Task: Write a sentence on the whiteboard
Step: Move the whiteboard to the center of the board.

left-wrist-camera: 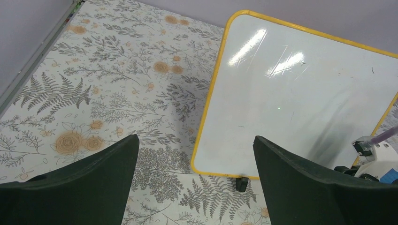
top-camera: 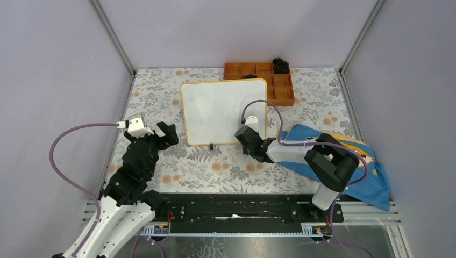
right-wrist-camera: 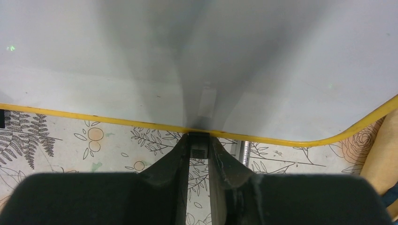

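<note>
The whiteboard (top-camera: 220, 110) stands on the floral table cover, white with a thin orange-yellow frame. It also shows in the left wrist view (left-wrist-camera: 300, 93) and the right wrist view (right-wrist-camera: 187, 56). No sentence is readable on it; I see only tiny green specks. My right gripper (top-camera: 246, 144) sits at the board's near edge, shut on a small black foot (right-wrist-camera: 199, 146) under the frame. My left gripper (top-camera: 166, 134) is open and empty, just off the board's near left corner, with a second black foot (left-wrist-camera: 241, 183) ahead of it.
An orange compartment tray (top-camera: 282, 88) stands behind the board's far right corner with a black object (top-camera: 279, 65) at its back. A blue cartoon-print cloth (top-camera: 355, 161) lies under the right arm. Grey walls and metal posts close in the table.
</note>
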Motion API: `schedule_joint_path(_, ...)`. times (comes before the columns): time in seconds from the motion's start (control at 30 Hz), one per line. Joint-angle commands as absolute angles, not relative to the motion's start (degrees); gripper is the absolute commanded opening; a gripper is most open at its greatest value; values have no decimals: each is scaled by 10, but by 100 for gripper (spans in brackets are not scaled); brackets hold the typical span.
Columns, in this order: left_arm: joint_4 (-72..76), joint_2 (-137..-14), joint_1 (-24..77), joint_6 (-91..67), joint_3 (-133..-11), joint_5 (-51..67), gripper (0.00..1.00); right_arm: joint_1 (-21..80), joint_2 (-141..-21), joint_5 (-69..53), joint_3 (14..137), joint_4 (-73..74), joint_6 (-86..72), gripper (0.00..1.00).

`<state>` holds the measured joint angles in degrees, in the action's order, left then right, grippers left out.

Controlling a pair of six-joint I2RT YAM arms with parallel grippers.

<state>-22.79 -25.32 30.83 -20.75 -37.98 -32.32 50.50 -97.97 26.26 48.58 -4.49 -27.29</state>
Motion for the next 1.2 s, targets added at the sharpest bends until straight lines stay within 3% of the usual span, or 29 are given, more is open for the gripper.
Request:
schedule_joint_path(0.0, -189, -252, 312, -191, -373, -320, 99, 512, -989, 244, 503, -59, -234, 0)
schedule_joint_path(0.33, -189, -257, 312, -190, -373, -314, 99, 512, -980, 230, 487, -61, -210, 0)
schedule_joint_path(0.53, -191, -256, 312, -192, -374, -314, 99, 512, -954, 227, 476, -55, -228, 26)
schedule_joint_path(0.93, -198, -251, 312, -196, -376, -314, 99, 512, -888, 207, 460, -39, -244, 52)
schedule_joint_path(1.17, -209, -252, 312, -212, -386, -307, 99, 512, -737, 170, 407, -28, -247, 59)
